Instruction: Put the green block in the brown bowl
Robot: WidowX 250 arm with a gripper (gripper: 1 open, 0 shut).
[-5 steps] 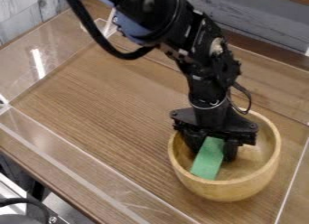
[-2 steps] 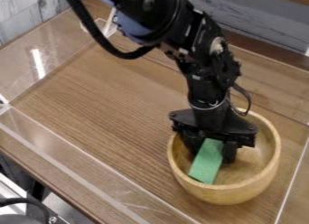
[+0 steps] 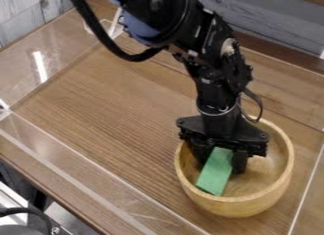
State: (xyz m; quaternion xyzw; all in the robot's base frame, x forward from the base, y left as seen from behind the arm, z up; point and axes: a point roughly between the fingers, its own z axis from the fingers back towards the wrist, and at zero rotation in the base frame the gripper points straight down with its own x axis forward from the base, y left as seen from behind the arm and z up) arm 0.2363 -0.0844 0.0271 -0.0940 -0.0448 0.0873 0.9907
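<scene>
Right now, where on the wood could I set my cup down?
Bare wood runs left of the bowl, up to the wall. The strip right of the bowl looks narrower. It's crowded inside the bowl: the green block lies there, with the black pincer over it.

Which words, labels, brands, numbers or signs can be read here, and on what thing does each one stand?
No text can be read on the block, the bowl, the arm or the table.
If any small marks are on the arm, they are too small or blurred to read.
</scene>
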